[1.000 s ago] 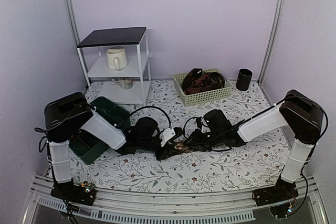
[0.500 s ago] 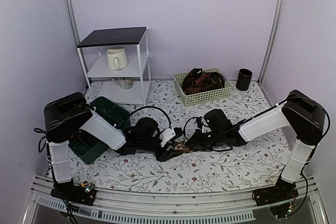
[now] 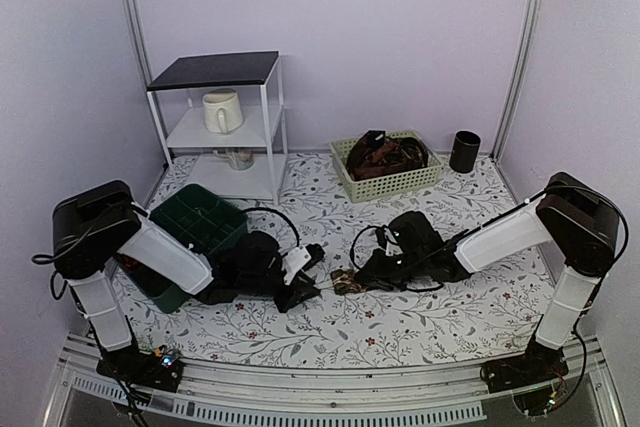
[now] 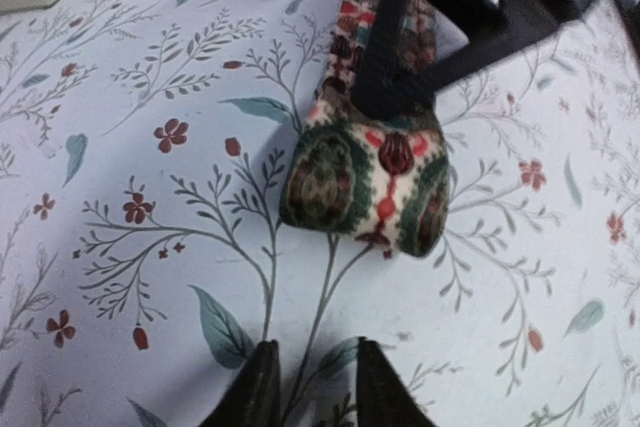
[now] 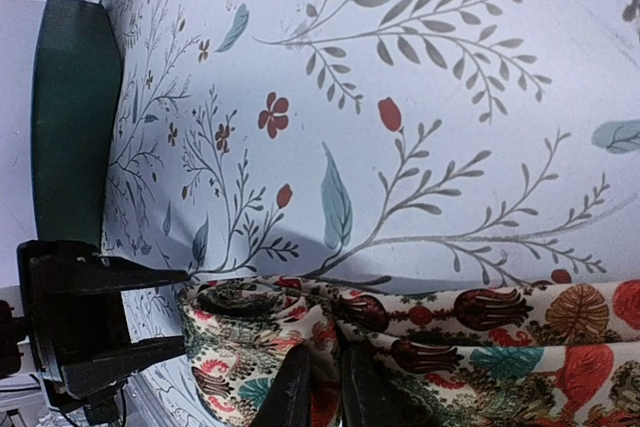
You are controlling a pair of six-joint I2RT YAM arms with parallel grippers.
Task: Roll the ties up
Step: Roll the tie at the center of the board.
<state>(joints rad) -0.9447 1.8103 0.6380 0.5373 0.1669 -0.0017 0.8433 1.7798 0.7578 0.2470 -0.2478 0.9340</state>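
A patterned tie [image 3: 346, 281] lies mid-table, its near end folded into a short, thick roll [image 4: 365, 187]. My right gripper [image 3: 364, 275] comes in from the right, shut on a fold of the tie [image 5: 450, 347]; its fingertips [image 5: 295, 387] pinch the cloth close to the roll. My left gripper [image 4: 315, 372] hangs open and empty a short way left of the roll, not touching it, and also shows as a black shape [image 5: 90, 317] in the right wrist view. More ties [image 3: 385, 154] are heaped in the basket at the back.
A pale green basket [image 3: 390, 185] stands at the back centre, with a black cup [image 3: 464, 150] to its right. A dark green bin [image 3: 195, 222] sits by the left arm. A white shelf [image 3: 215, 132] holding a mug [image 3: 222, 111] stands at the back left.
My left arm has drawn back to the left, and its gripper has come away from the tie's rolled end. The right gripper has stayed on the tie.
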